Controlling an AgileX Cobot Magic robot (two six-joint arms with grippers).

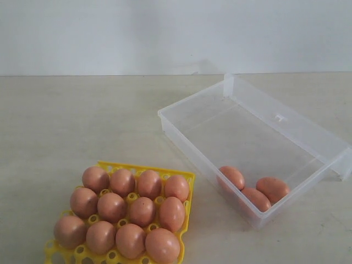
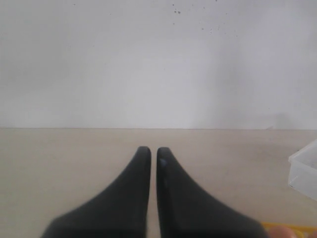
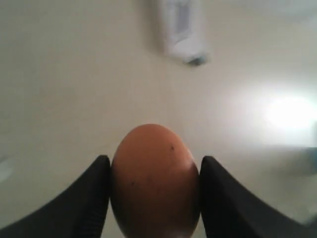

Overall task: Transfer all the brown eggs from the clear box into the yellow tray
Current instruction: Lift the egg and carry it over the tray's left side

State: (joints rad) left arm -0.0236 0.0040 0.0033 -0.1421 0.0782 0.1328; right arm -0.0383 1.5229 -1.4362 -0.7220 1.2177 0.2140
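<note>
Three brown eggs (image 1: 256, 198) lie in the near corner of the clear box (image 1: 247, 132); twelve fill the visible cups of the yellow tray (image 1: 132, 166). The right gripper (image 3: 154, 158) clamps one more egg (image 3: 153, 193) between its pads (image 3: 89, 198); the left gripper (image 2: 154, 151) is closed on nothing. A smooth egg on narrow pads may slip and crack

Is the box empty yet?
No. Three eggs lie in the box's near corner; the right tool holds another egg.
</note>
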